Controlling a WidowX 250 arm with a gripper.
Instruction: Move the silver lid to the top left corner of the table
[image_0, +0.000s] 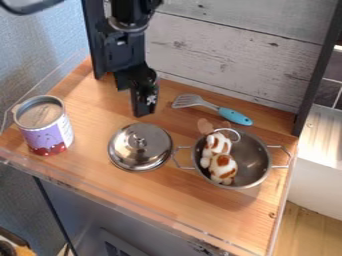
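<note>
The black gripper (142, 106) hangs down over the wooden table (153, 200), just above and behind the silver lid in this view. The round silver lid (141, 147) lies flat with its knob up, left of a metal pot, and the gripper is apart from it. At the table's back left corner, bare wood shows beside the black upright post.
A metal pot (252, 159) with a brown-and-white plush toy (220, 159) in it stands at the right. A spatula with a blue handle (235, 116) lies near the back wall. An open purple-and-white can (45, 126) stands at the left edge.
</note>
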